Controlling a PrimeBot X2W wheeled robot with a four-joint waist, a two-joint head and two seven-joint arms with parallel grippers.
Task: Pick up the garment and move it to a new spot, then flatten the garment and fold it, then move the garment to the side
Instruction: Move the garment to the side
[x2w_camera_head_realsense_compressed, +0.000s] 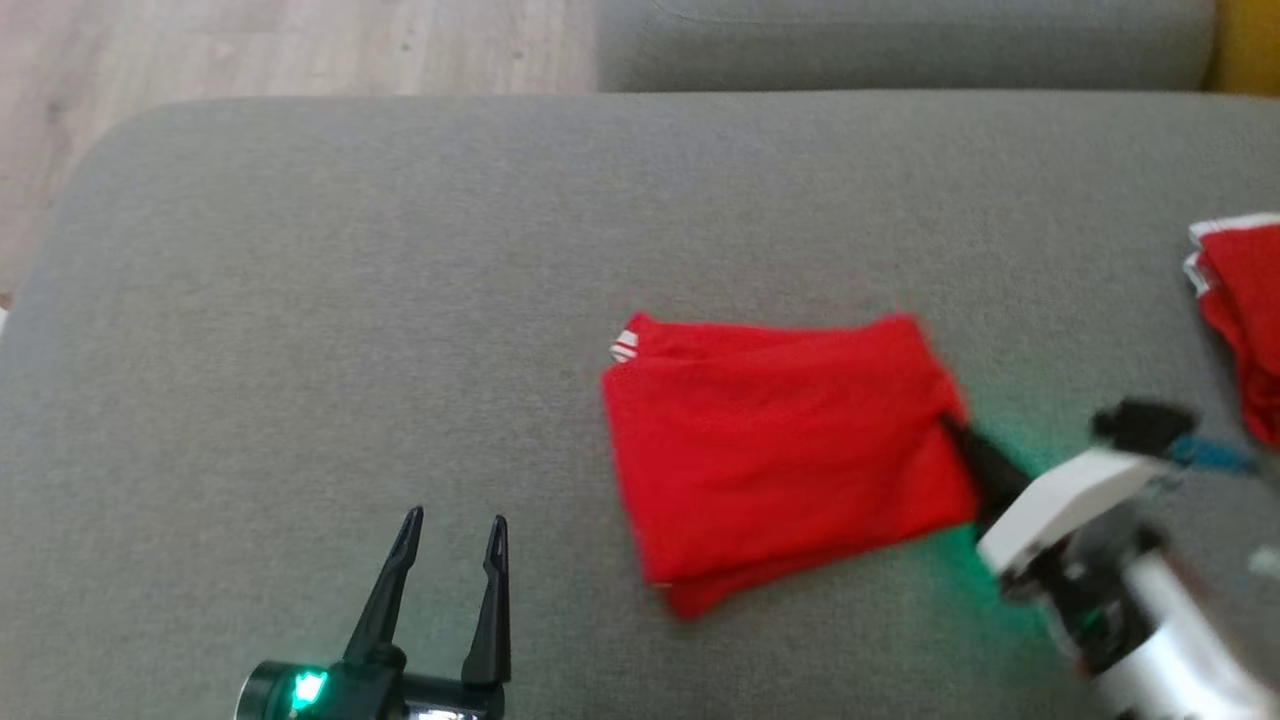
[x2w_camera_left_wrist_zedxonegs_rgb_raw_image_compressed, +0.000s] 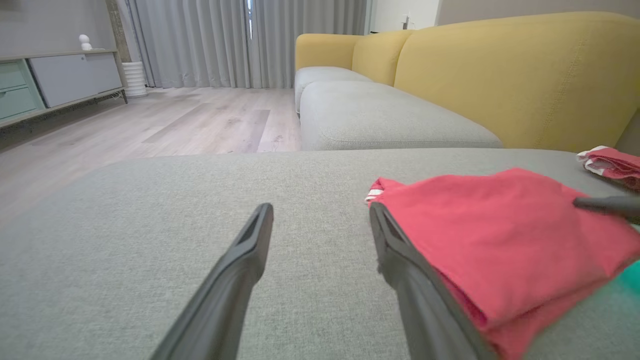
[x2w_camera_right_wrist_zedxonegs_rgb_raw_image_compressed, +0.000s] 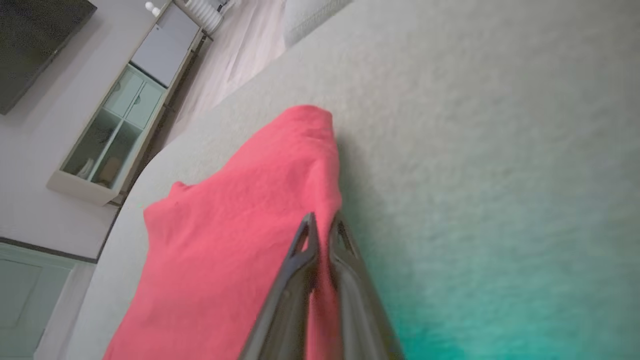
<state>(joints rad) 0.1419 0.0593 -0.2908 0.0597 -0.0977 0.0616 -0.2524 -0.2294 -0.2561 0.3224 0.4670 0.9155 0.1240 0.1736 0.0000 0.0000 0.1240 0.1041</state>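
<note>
Right jaws pinch shut on the right edge of a folded red fabric garment with white trim (x2w_camera_head_realsense_compressed: 780, 450), dark fingers (x2w_camera_right_wrist_zedxonegs_rgb_raw_image_compressed: 297, 265) meeting through the cloth. It lies on a grey upholstered sofa cushion (x2w_camera_head_realsense_compressed: 300, 300). Left jaws stand wide open, fingers (x2w_camera_head_realsense_compressed: 392, 580) holding nothing, apart from the garment's left side. A second red cloth pile (x2w_camera_head_realsense_compressed: 1245, 320) sits far right.

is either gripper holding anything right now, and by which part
The right gripper is shut on the folded red garment, pinching its edge on the robot's right. The left gripper is open and holds nothing.
</note>
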